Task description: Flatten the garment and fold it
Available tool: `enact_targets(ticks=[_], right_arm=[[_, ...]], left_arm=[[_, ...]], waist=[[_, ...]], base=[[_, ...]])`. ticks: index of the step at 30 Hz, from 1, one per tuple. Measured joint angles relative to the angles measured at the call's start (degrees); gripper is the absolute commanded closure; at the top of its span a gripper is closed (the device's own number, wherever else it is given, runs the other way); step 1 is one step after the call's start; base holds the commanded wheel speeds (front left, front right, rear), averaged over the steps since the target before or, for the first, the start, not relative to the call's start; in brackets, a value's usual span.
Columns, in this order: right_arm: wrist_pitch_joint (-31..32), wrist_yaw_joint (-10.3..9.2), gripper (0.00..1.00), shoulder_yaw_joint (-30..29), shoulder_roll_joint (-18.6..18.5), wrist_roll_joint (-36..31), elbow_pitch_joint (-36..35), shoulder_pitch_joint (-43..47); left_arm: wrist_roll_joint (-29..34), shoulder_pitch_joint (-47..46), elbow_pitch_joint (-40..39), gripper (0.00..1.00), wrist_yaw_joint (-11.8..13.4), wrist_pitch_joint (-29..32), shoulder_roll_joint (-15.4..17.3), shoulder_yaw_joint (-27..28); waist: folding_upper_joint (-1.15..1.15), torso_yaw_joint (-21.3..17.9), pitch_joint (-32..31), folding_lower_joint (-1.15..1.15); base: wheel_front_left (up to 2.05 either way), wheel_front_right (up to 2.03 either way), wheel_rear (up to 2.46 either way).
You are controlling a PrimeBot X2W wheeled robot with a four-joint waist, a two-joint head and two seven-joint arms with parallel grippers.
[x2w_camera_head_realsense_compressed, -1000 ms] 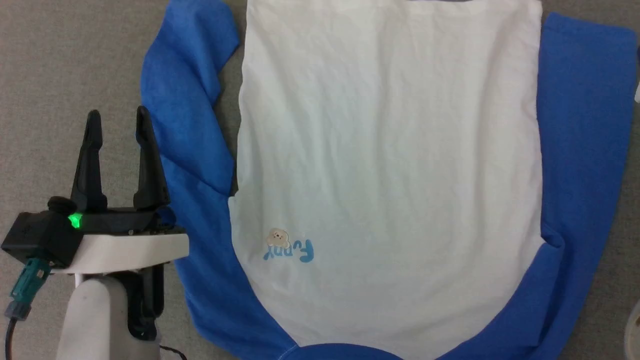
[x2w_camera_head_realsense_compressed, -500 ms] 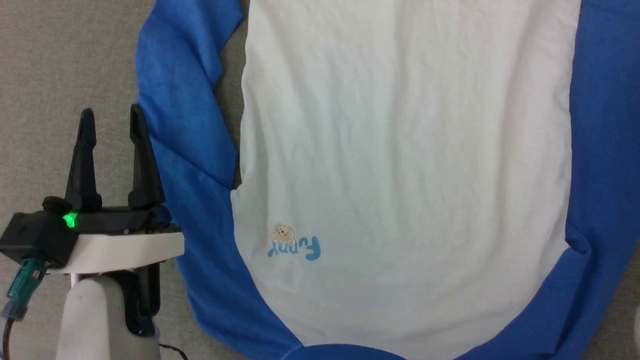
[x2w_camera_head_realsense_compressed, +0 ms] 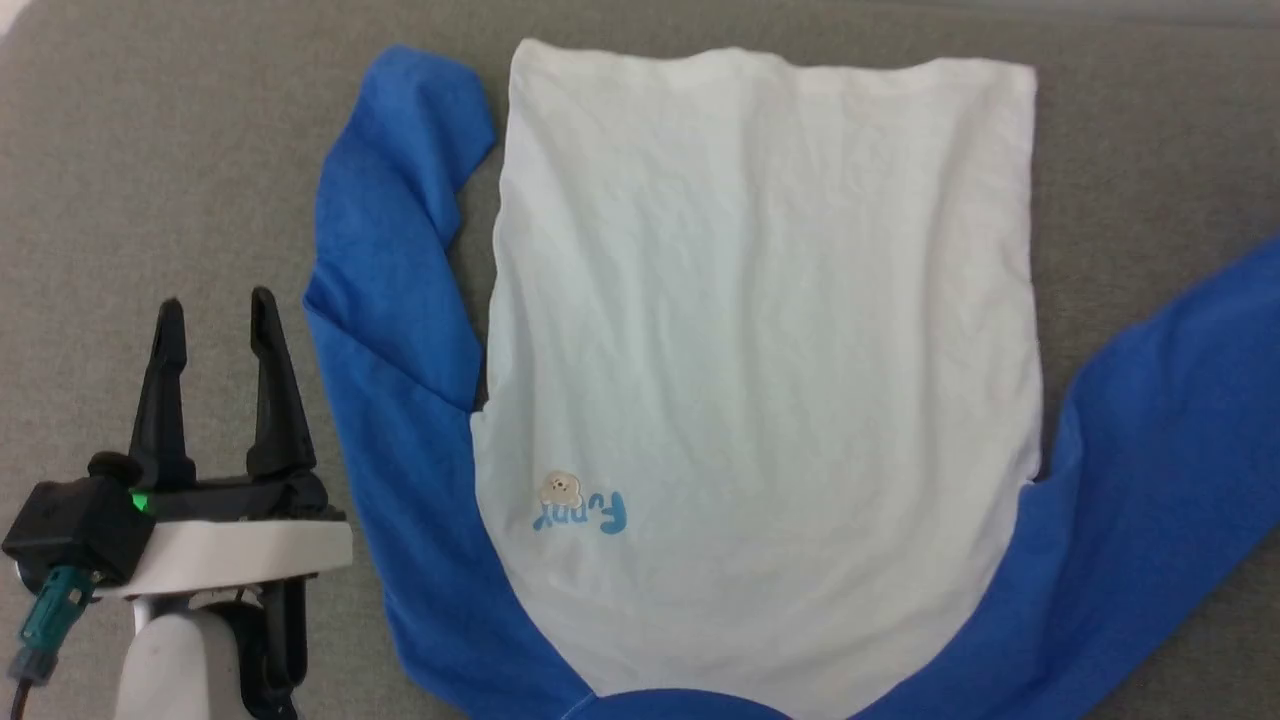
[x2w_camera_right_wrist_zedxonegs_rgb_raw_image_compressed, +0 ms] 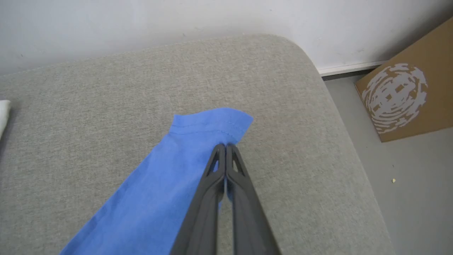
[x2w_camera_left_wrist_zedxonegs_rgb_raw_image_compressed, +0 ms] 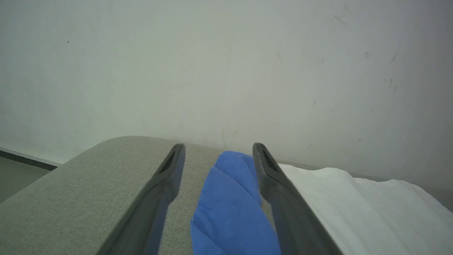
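One grey surface (x2w_camera_head_realsense_compressed: 140,140) carries the one garment (x2w_camera_head_realsense_compressed: 760,330), spread chest-up with the neckband nearest the robot, its white body laid flat for folding. Of its two blue sleeves, the left sleeve (x2w_camera_head_realsense_compressed: 390,300) lies crumpled along the body, while the right sleeve (x2w_camera_head_realsense_compressed: 1150,450) angles outward, probably to be straightened. Two hands: the right hand (x2w_camera_right_wrist_zedxonegs_rgb_raw_image_compressed: 225,146) has fingers together, seemingly pinching that cuff's edge, and the left hand (x2w_camera_head_realsense_compressed: 212,310) waits beside the left sleeve, fingers apart, empty.

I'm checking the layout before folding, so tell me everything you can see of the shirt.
The shirt lies flat, chest up, on the grey cushion: soft, lightly creased white body, blue sleeves, small blue lettering with a tan figure. One sleeve lies bent alongside; the right gripper pinches the other's cuff.
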Motion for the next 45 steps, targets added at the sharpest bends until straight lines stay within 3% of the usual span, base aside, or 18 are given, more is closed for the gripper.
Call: enact_targets(ticks=[4, 12, 16, 24, 31, 36, 40, 45], right_arm=[[0.63, -0.01, 1.00, -4.74, -1.92, 0.23, -2.74, 5.55], [2.25, -0.01, 1.00, -13.34, -1.64, -3.19, -9.09, 12.78], [2.74, -0.01, 1.00, -12.88, -1.10, -2.89, -10.84, 14.58], [-0.57, -0.01, 1.00, 2.72, -0.20, 8.08, -18.40, 20.25], [-1.21, -0.07, 1.00, 18.96, 3.80, 17.74, -29.75, 24.13], [0.15, -0.08, 1.00, 31.87, 8.59, 24.57, -34.48, 24.70], [-0.02, -0.07, 1.00, 41.69, 11.35, 27.40, -34.38, 24.57], [-2.55, -0.07, 1.00, 51.24, 13.57, 28.63, -29.29, 22.77]], left_arm=[[0.00, 1.74, 0.02, 0.00, 0.02, 0.00, -0.02, 0.25], [0.48, 4.04, -0.09, 0.00, 0.03, 0.00, -0.14, 0.41], [0.48, 4.68, -0.19, 0.00, 0.04, 0.00, -0.16, 0.48], [0.47, 6.53, 0.13, 0.00, 0.55, 0.00, -0.19, 0.23], [0.47, 8.44, 0.52, 0.00, 0.71, 0.00, -0.20, -0.32], [0.47, 9.00, 0.68, 0.00, 0.70, 0.00, -0.22, -0.66], [0.47, 9.03, 0.76, 0.00, 0.69, 0.00, -0.22, -1.48], [0.47, 9.02, 0.93, 0.00, 0.69, 0.00, -0.23, -2.22]], waist=[[0.00, -1.03, -3.46, 0.00], [0.00, -3.15, -8.78, -0.01], [0.00, -4.00, -10.71, 0.00], [0.00, -5.11, -14.01, 0.00], [0.00, -5.49, -16.96, 0.01], [0.00, -5.14, -18.64, 0.01], [0.00, -3.98, -19.12, 0.01], [0.00, -1.85, -19.20, 0.01]], base=[[0.00, 0.00, 0.00], [0.00, 0.00, 0.00], [0.00, 0.00, 0.00], [0.00, 0.00, 0.00], [0.00, 0.00, 0.00], [0.00, 0.00, 0.00], [0.00, 0.00, 0.00], [0.00, 0.00, 0.00]])
